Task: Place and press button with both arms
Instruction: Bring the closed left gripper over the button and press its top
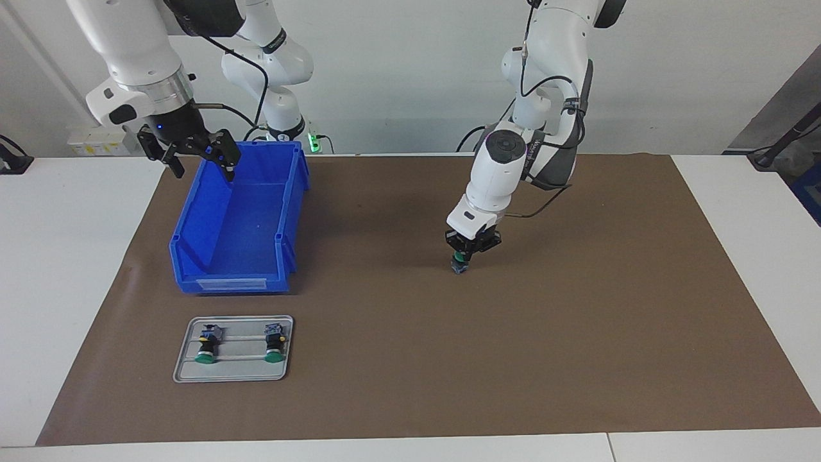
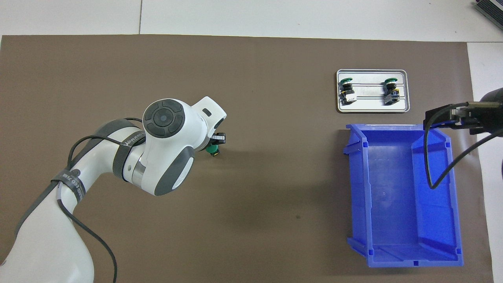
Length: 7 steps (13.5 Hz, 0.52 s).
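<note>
One button (image 1: 459,264) stands upright on the brown mat near the table's middle, green cap up and blue-grey block down. My left gripper (image 1: 466,254) points straight down onto it, shut, its fingertips resting on the cap. In the overhead view the left arm's wrist hides most of that gripper, and the button (image 2: 213,149) peeks out beside it. My right gripper (image 1: 204,168) hangs open and holds nothing, over the blue bin's end farthest from the robots.
A blue bin (image 1: 192,215) (image 2: 355,188) sits toward the right arm's end of the table. Farther from the robots than the bin lies a grey tray (image 1: 236,377) (image 2: 369,103) with two more buttons (image 1: 208,345) (image 1: 276,344) on their sides.
</note>
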Motion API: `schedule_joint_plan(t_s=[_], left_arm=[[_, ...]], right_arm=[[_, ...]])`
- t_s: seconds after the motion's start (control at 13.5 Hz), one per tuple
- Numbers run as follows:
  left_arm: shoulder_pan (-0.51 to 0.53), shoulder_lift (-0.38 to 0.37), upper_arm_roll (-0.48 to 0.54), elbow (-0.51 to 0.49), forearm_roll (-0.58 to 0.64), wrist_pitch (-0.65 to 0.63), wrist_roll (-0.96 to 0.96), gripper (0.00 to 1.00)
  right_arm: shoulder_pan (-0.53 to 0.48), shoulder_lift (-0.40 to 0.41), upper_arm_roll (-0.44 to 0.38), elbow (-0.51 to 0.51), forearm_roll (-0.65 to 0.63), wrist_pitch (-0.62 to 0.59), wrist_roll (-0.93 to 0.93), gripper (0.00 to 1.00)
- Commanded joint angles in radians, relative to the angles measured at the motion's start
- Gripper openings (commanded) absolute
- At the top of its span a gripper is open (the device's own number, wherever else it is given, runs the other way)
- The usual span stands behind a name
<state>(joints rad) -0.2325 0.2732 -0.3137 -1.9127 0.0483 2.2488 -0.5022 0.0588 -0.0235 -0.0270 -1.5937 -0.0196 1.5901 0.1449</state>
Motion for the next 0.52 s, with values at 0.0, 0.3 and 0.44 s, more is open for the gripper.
schedule_joint_plan(t_s=[0.0,0.3,0.44], left_arm=[[-0.019,0.027,0.013,-0.016,0.021,0.035,-0.004,0.00],[-0.016,0.027,0.011,0.061,0.021,-0.069,-0.002,0.00],[-0.018,0.023,0.011,0.066,0.021,-0.075,-0.002,0.00]], right_arm=[[-0.010,-0.007,0.007,0.009,0.020,-0.018,-0.027,1.00],[-0.004,-0.009,0.013,0.011,0.020,-0.004,-0.018,1.00],[0.007,-0.009,0.012,0.011,0.020,-0.001,-0.016,1.00]])
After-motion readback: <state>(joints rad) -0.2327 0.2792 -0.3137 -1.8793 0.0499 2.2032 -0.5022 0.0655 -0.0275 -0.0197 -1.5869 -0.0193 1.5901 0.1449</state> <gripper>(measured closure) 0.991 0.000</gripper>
